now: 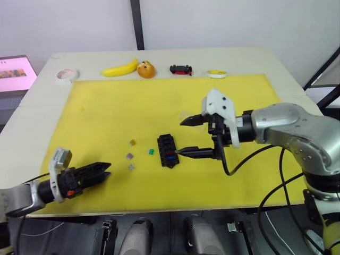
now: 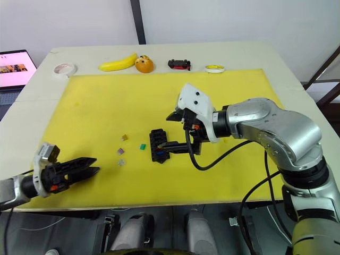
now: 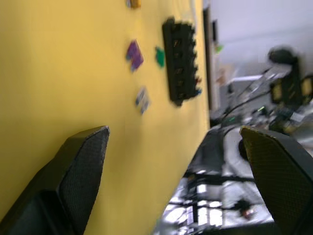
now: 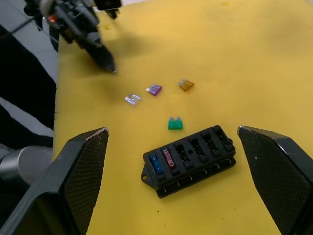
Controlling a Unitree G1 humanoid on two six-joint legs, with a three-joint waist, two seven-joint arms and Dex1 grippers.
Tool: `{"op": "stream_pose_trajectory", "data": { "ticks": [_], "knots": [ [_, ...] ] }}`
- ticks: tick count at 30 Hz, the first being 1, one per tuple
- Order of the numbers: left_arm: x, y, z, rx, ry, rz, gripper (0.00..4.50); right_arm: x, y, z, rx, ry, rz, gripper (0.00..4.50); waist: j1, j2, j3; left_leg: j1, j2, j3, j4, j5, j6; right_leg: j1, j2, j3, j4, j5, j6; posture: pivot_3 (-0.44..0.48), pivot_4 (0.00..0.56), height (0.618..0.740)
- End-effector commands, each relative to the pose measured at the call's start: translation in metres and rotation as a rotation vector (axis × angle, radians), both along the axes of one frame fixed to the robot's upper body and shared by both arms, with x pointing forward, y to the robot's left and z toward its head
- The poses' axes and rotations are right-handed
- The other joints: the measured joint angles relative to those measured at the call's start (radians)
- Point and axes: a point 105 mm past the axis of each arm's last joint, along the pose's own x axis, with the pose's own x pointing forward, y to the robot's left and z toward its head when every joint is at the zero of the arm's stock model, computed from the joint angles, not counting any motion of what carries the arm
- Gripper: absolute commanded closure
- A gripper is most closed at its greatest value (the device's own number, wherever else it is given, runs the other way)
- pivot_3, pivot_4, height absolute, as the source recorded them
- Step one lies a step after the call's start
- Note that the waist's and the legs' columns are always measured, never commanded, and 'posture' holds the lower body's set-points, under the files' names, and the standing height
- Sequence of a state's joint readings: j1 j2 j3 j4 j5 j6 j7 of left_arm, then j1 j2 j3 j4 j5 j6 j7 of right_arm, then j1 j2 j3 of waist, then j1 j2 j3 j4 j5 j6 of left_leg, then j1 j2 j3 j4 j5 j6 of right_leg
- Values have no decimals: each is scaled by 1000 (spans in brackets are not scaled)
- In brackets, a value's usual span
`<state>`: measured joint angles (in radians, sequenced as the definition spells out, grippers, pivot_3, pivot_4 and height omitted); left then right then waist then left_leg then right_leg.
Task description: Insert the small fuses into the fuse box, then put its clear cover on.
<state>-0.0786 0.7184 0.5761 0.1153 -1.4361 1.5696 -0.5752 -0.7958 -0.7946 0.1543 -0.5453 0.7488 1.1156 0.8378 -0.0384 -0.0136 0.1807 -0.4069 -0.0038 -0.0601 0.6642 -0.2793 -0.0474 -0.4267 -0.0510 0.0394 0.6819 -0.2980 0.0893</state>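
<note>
Two fuses, blue and red, sit in the fuse box under the right gripper, its fingers apart and empty, while four loose fuses lie just beyond it toward the open left gripper.

Bright, even overhead light is falling across the yellow mat, casting soft shadows. The left wrist view is blurring heavily; the laptop screen is glowing pink.

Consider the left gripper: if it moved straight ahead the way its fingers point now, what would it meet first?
Probably the pale clear fuse, the nearest loose piece ahead of the open left gripper; the purple fuse and fuse box lie beyond. Bare yellow mat comes before it, and depth is uncertain.
</note>
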Motion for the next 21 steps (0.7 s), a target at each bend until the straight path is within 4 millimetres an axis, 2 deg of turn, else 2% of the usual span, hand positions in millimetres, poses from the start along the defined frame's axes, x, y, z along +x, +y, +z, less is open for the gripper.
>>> {"op": "stream_pose_trajectory", "data": {
  "ticks": [1, 8, 15, 21],
  "knots": [
    [-1, -11, -1, -14, 32, -48, 27, -2, 0, 9, -4, -63, 14, 0, 0, 0, 0, 0, 0, 0, 0, 0, 0, 0, 0, 0, 0, 0, 0, 0, 150, 740],
    [12, -37, -2, -24, 53, -100, 27, -1, -1, 9, -9, -76, 2, 0, 22, 0, 0, 0, -2, 0, 0, 0, 0, 0, -4, 0, 0, 0, 0, 0, 150, 740],
    [22, -49, -3, -2, 78, -96, 27, -1, 0, 9, -7, -80, -5, 0, 27, 0, 0, 0, -6, 1, 0, 0, 0, 0, -8, 0, 0, 0, 0, 0, 150, 740],
    [23, -55, -9, 29, 111, -106, 27, -1, 0, 9, -6, -84, -10, 0, 27, 0, 0, 0, -6, 1, 0, 0, 0, 0, -8, -1, 0, 0, 0, 0, 150, 740]
  ]
}}
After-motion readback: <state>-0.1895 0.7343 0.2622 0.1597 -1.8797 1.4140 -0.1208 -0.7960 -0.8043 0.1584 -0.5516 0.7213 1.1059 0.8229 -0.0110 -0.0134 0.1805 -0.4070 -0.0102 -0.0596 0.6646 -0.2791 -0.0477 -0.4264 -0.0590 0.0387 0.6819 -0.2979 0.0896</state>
